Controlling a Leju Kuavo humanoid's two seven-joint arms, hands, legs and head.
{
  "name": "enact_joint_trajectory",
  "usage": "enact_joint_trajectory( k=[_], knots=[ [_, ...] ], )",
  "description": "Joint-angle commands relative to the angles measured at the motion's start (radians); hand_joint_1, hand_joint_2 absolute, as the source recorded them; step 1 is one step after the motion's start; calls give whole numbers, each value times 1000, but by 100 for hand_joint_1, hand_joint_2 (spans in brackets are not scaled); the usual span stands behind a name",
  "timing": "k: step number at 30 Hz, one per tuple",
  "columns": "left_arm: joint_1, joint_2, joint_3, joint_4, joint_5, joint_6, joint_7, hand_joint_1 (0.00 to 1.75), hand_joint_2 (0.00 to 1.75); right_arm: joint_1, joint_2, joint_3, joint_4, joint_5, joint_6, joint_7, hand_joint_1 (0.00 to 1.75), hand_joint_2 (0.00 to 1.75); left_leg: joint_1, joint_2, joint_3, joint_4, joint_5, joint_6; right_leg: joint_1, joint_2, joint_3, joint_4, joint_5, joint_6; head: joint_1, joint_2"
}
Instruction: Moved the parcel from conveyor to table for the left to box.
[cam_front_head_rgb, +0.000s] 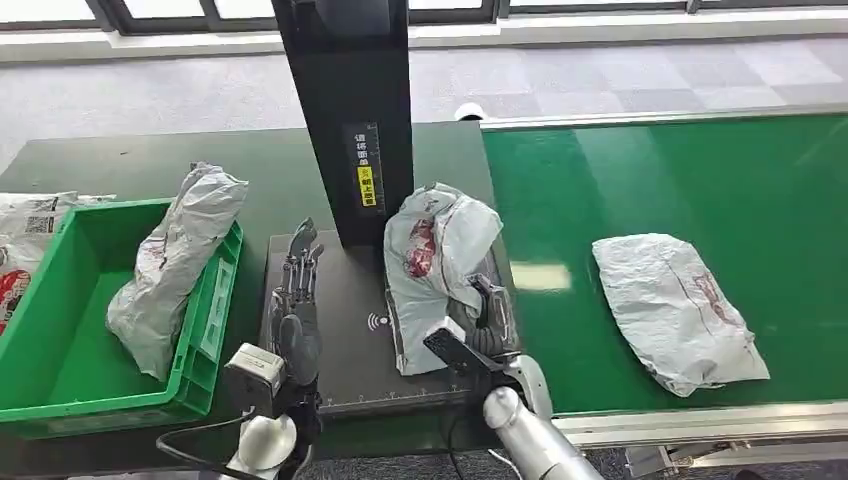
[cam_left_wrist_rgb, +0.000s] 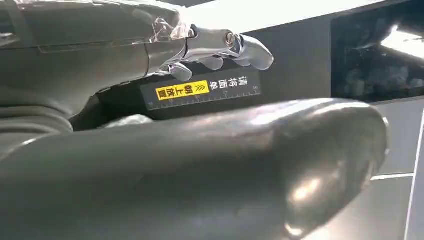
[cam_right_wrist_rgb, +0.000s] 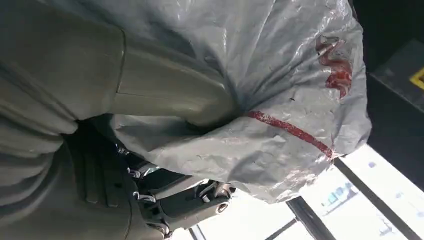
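Note:
A grey plastic parcel with red print stands on the dark scanner plate in front of the black post. My right hand grips its lower right side; the right wrist view shows the thumb pressed into the parcel with fingers under it. Over the plate's left part my left hand hovers with fingers stretched out and nothing in it. The left wrist view shows its fingers extended toward the post's yellow label.
A green box at the left holds another grey parcel leaning on its wall. A further parcel lies on the green conveyor to the right. More bags lie at the far left. The black post rises behind the plate.

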Motion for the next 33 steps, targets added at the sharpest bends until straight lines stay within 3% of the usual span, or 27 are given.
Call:
enact_joint_trajectory(
  k=[1,11,12,13,14,26,33],
  knots=[
    [-42,34,-74,59,11,-3,4,0,0,-21,-8,44,63,14,34,33,175,175,0,-1,1,-2,1,0,0,-2,1,-2,1,-1,0,0],
    [-55,29,-76,66,11,-11,4,0,0,12,11,85,-6,33,103,32,175,175,0,0,1,-1,0,0,0,-1,1,-1,0,-1,0,0],
    [-56,28,-76,66,11,-12,4,0,0,19,13,94,-21,36,112,43,164,175,0,0,1,-1,0,0,1,-1,1,-1,0,-1,0,0],
    [-56,28,-76,65,11,-12,4,0,0,24,12,97,-34,37,113,48,37,175,0,0,1,-2,1,0,0,-1,1,-2,0,-1,0,0],
    [-55,28,-77,62,8,-11,4,0,0,35,10,104,-65,28,127,51,2,175,0,0,2,-3,1,0,0,-2,1,-3,1,-1,0,0],
    [-37,35,-83,32,-8,10,4,0,0,68,4,158,-190,-82,288,8,0,175,0,1,0,-2,1,0,0,0,0,-1,1,-1,0,0],
    [-36,33,-80,29,-10,16,4,0,0,69,4,160,-194,-89,292,2,0,175,0,0,0,-2,1,0,0,-1,0,-1,1,-1,0,0]
  ],
)
